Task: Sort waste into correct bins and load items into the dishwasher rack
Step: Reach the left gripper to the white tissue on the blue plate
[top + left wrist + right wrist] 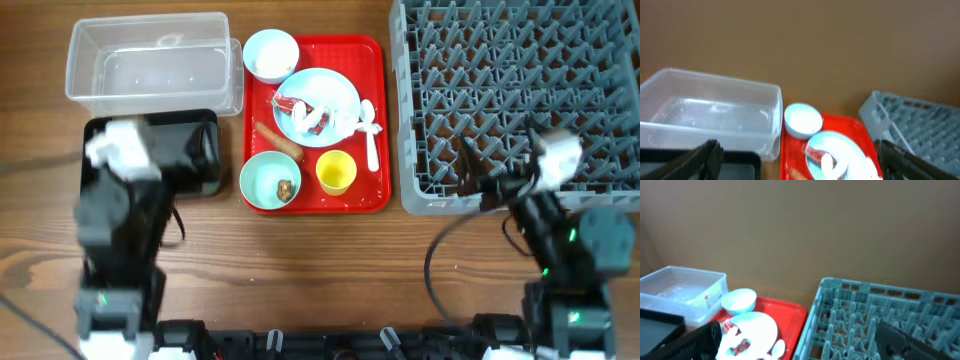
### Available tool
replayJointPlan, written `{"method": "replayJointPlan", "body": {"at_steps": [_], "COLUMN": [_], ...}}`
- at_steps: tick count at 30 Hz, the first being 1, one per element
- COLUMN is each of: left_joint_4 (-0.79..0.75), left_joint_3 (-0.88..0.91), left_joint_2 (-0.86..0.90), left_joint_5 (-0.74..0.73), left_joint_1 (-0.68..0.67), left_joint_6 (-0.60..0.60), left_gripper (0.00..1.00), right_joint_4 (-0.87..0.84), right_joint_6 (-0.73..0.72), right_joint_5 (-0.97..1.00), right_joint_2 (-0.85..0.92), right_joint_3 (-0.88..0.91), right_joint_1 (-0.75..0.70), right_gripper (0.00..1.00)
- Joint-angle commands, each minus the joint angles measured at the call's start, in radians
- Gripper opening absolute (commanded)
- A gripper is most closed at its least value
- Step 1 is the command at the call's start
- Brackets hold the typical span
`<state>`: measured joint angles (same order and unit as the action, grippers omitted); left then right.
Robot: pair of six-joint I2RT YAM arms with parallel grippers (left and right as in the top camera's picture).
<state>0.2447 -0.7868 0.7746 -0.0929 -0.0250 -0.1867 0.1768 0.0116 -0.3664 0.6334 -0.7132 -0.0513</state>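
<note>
A red tray holds a white bowl, a light blue plate with red wrappers and crumpled white waste, a white spoon, a sausage, a yellow cup and a green bowl with a food scrap. The grey dishwasher rack stands at the right. A clear bin and a black bin stand at the left. My left gripper is open above the black bin. My right gripper is open over the rack's front edge. Both are empty.
The tray, plate and white bowl show in the left wrist view, with the clear bin to the left. The rack fills the right wrist view's right side. Bare wooden table lies in front of the tray.
</note>
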Motion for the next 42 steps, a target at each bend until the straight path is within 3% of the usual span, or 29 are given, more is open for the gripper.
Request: {"method": "replayJointPlan", "body": {"at_steps": [1, 6, 12, 18, 24, 33, 39, 40, 42], "left_joint_4": [0.140, 0.378, 0.548, 0.542, 0.541, 0.508, 0.484, 0.480, 0.469], "left_joint_3": [-0.312, -0.682, -1.017, -1.030, -1.030, -1.030, -1.030, -1.030, -1.030], "left_joint_2": [0.277, 0.629, 1.006, 1.207, 1.337, 1.498, 1.538, 1.539, 1.547], "left_joint_5": [-0.100, -0.100, 0.017, -0.076, -0.069, 0.175, 0.199, 0.199, 0.199], "left_joint_1": [-0.002, -0.071, -0.215, -0.311, -0.377, -0.443, -0.449, -0.449, -0.449], "left_joint_6": [0.027, 0.068, 0.075, 0.064, 0.067, -0.107, -0.166, -0.166, -0.166], "left_gripper": [1.00, 1.00, 1.00, 1.00, 1.00, 1.00, 1.00, 0.97, 0.81], "right_joint_4": [0.136, 0.342, 0.371, 0.426, 0.442, 0.442, 0.442, 0.442, 0.442], "right_joint_6": [0.015, 0.014, 0.011, -0.015, -0.015, -0.015, -0.015, -0.015, -0.015], "right_joint_5": [-0.039, -0.051, -0.195, -0.219, -0.219, -0.211, -0.211, -0.211, -0.211], "right_joint_2": [0.152, 0.311, 0.414, 0.467, 0.480, 0.480, 0.484, 0.486, 0.489], "right_joint_3": [-0.197, -0.378, -0.405, -0.405, -0.405, -0.405, -0.405, -0.405, -0.405], "right_joint_1": [-0.002, -0.002, -0.003, -0.003, -0.003, -0.003, -0.003, -0.003, -0.003], "right_gripper": [1.00, 1.00, 1.00, 1.00, 1.00, 1.00, 1.00, 1.00, 1.00]}}
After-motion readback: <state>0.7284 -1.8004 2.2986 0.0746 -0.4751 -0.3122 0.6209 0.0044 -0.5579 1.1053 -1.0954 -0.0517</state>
